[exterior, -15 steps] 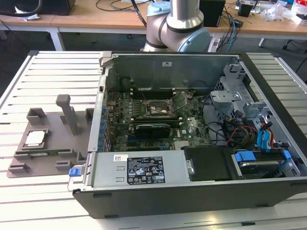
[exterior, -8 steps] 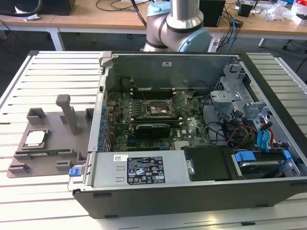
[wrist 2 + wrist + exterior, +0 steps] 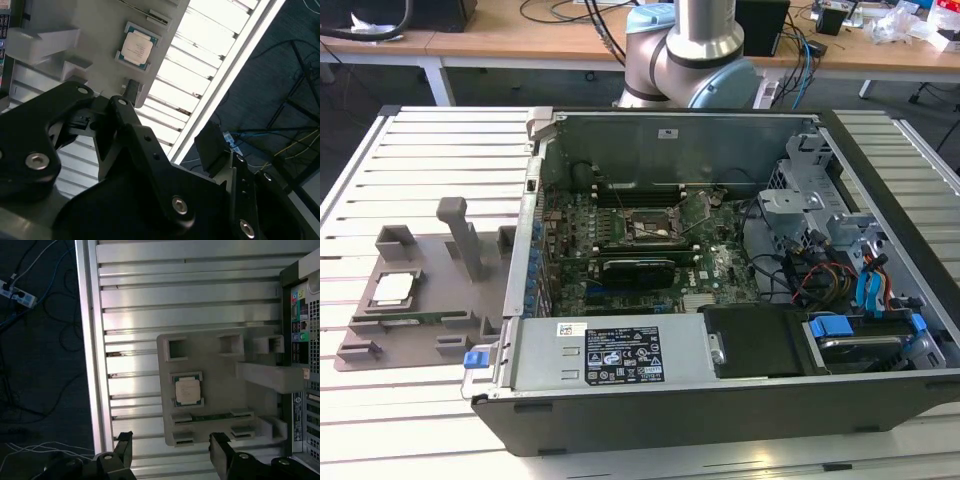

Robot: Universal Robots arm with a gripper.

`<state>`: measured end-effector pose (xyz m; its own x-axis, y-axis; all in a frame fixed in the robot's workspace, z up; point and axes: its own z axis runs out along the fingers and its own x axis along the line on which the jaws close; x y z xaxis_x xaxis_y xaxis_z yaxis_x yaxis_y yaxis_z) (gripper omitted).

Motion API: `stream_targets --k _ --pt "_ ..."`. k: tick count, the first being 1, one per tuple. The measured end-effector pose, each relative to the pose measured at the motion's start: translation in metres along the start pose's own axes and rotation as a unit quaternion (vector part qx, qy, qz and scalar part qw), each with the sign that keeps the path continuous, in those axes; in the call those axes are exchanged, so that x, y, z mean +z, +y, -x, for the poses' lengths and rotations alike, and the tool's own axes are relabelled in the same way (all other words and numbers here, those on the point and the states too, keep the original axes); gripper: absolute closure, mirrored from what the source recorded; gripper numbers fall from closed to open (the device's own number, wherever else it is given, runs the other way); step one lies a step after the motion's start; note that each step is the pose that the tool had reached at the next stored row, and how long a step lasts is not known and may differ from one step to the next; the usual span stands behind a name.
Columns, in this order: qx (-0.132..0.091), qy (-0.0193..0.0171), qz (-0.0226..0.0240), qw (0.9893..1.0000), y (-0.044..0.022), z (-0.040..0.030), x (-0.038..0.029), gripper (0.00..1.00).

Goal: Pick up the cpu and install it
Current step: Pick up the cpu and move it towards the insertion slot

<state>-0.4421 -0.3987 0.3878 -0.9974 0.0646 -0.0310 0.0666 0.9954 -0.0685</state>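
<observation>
The cpu is a small square chip with a pale metal top. It lies flat in a recess of the grey tray at the exterior view's left. Both wrist views look down on the cpu from well above. My gripper hangs open high over the tray's edge, its black fingertips spread wide with nothing between them. The gripper stands apart from the chip. The black socket sits on the motherboard inside the open computer case.
A thin green memory stick lies in a slot of the tray beside the cpu. Grey posts rise from the tray. The case wall borders the tray. The slatted metal table ends at an edge above a floor with cables.
</observation>
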Motion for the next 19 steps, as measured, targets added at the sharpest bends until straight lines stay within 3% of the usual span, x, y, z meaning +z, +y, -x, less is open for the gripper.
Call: stream_targets --k 10,19 --pt "0.0 0.0 0.0 1.0 0.0008 -0.0004 0.012 0.28" --pt "0.0 0.0 0.0 1.0 0.0012 -0.0005 0.0172 0.28"
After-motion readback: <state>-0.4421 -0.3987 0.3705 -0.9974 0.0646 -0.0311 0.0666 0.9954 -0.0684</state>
